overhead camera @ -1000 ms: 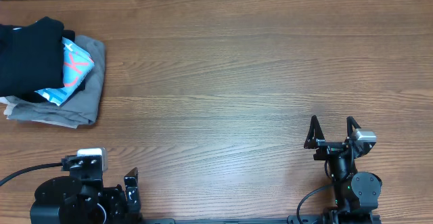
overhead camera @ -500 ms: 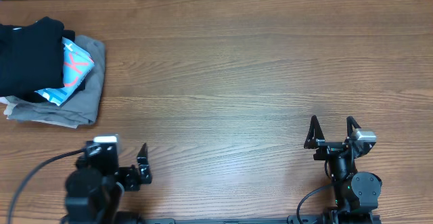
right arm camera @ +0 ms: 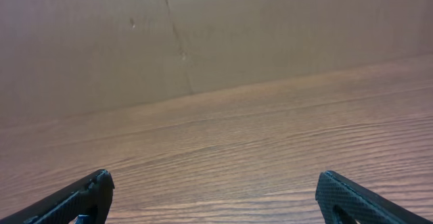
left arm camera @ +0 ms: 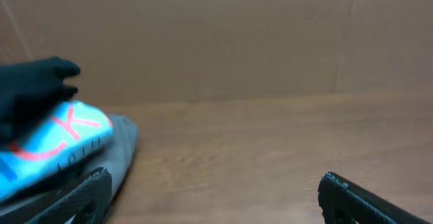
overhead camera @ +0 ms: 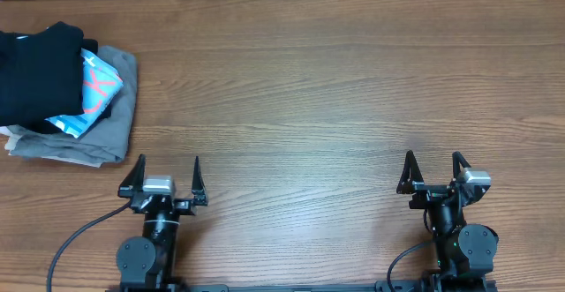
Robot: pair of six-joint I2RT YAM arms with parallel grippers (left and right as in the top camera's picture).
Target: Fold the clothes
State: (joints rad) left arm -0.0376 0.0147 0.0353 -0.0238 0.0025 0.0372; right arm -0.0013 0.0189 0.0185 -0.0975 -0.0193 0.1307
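On my left wrist camera the pile sits at the left. The black shirt (left arm camera: 34, 88) is on top, the blue shirt (left arm camera: 51, 146) with pink letters lies under it, and the grey garment (left arm camera: 123, 146) is lowest, on the table (left arm camera: 257, 149). A brown wall (left arm camera: 223, 34) stands behind. My left gripper (left arm camera: 213, 187) has its fingers (left arm camera: 81, 197) wide apart over bare wood.

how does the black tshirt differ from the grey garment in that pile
The black T-shirt sits bunched on top; the grey garment lies flatter underneath. The black T-shirt runs off the left edge of the overhead view; the grey garment juts out to the right, past the light blue shirt. Both share one pile.
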